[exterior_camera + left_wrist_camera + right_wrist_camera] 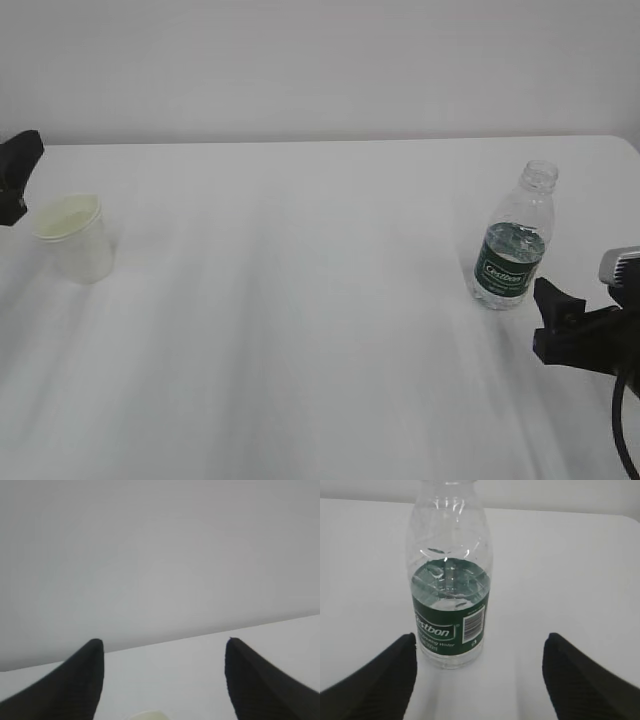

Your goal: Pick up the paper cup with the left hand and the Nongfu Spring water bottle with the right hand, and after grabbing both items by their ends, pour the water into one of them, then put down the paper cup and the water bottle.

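The paper cup stands upright at the table's left, white with a cream inside. My left gripper hangs open just left of it, apart from it. In the left wrist view only a sliver of the cup's rim shows at the bottom edge, below the open left gripper. The water bottle stands uncapped at the right, green label, water up to the label's top. My right gripper is open just in front of it. In the right wrist view the bottle stands ahead of the open right gripper, nearer its left finger.
The white table runs to a pale wall at the back. Its far right corner lies behind the bottle.
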